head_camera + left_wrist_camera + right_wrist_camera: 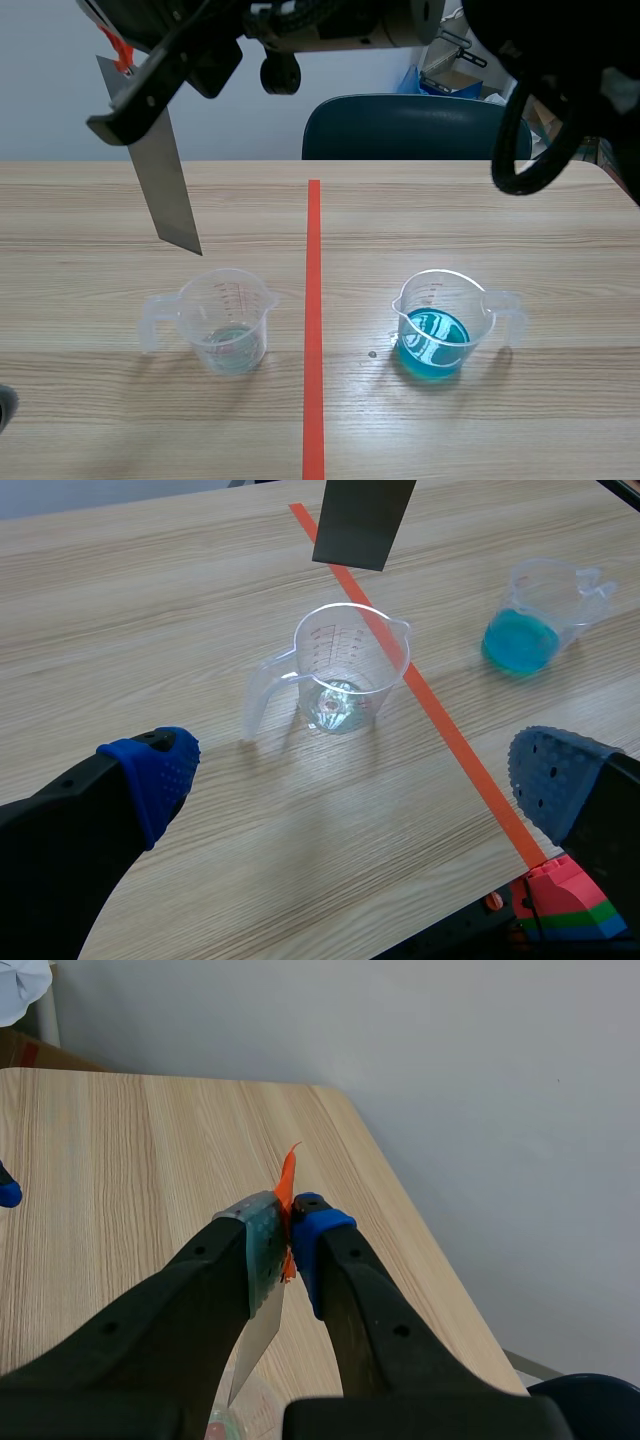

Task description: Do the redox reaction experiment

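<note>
right end effector point(286, 1238) is clamped on the strip point(166, 185), gripping it by the top end; an orange tag point(287, 1175) sticks out above the pads; the right arm comes in from the right and crosses the top of the scene view, so its end effector sits high over the left half of the counter point(480, 210); strip is flat grey metal, hanging tilted, lower end slanting toward the tape line point(313, 300); its lower tip is in the air above and a bit behind the clear beaker point(228, 320), not touching it, not inside it

clear beaker is upright left of the tape line; handle points away from the line, spout toward it; shallow colourless liquid in the bottom, red graduation marks on the wall; blue beaker point(440, 322) is upright right of the line, handle pointing away from it, blue liquid filling the lower part; the two beakers are well apart with the line between them

left end effector point(350, 775) is wide open, holding nothing; blue dotted pads point(160, 770) spread far apart; it hangs over the near left part of the counter with the clear beaker ahead of it, roughly centred between the fingers, touching neither; in the left wrist view the strip's end hangs over the clear beaker; dark blue chair point(400, 128) behind the counter's far edge
</note>
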